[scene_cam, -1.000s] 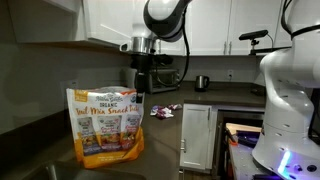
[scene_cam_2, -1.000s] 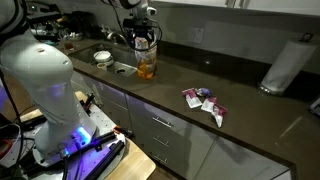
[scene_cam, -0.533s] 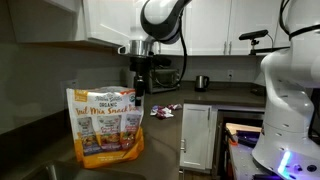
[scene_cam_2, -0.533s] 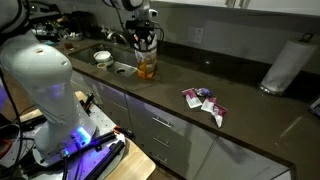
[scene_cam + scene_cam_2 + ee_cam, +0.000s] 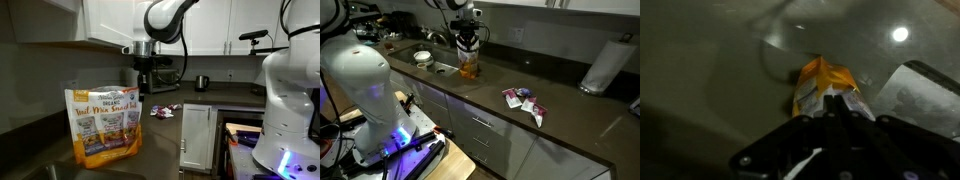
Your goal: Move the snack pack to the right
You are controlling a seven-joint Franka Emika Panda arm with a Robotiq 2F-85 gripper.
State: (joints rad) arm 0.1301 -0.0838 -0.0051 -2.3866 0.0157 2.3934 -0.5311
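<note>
In the wrist view your fingers (image 5: 844, 110) are dark and blurred. Beyond them, at the centre of the frame, the pack (image 5: 817, 86) shows its orange bottom and some of its pale printed face. They look closed on its top edge, pinching it. In an exterior view the pack (image 5: 106, 124) stands at lower left on the worktop (image 5: 165, 135) and its print is readable. In an exterior view it is small, under the gripper (image 5: 468, 44) at upper centre. Since half a second ago, the pack has shifted a little.
</note>
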